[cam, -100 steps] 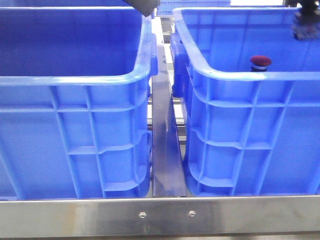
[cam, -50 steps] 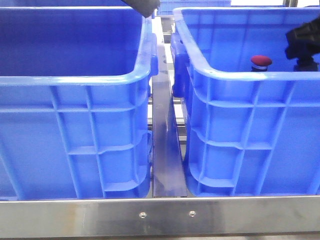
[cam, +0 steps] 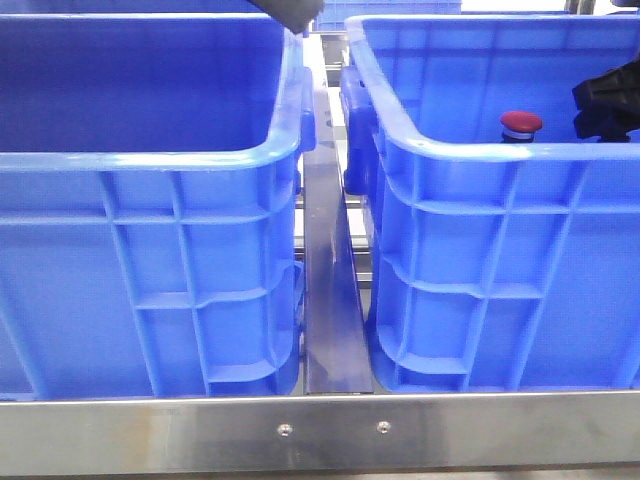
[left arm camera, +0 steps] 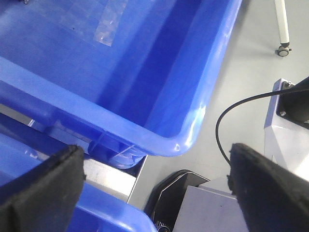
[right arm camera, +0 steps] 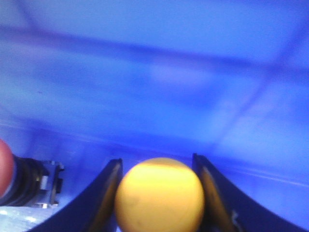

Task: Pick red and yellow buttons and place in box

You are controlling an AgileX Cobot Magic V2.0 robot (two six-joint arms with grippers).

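The red button [cam: 521, 124] stands upright inside the right blue box [cam: 500, 150], its dark-red cap just above the near rim. In the right wrist view its cap [right arm camera: 5, 170] and silvery body sit off to one side. My right gripper [cam: 607, 105] is down inside that box, to the right of the red button. It is shut on the yellow button [right arm camera: 159, 195], whose round cap fills the space between the two fingers [right arm camera: 110, 186]. My left gripper [left arm camera: 157, 188] is open and empty, above the far end of the gap between the crates.
A look-alike blue crate [cam: 150, 160] stands on the left, its floor hidden from the front. A metal rail [cam: 330, 290] runs between the two crates, with a steel frame bar [cam: 320, 430] along the front. The left wrist view shows a crate corner [left arm camera: 183, 140], grey floor and a black cable [left arm camera: 227, 116].
My right gripper has come down from the top right corner into the right box and now sits lower beside the red button. The red button and left arm have not moved.
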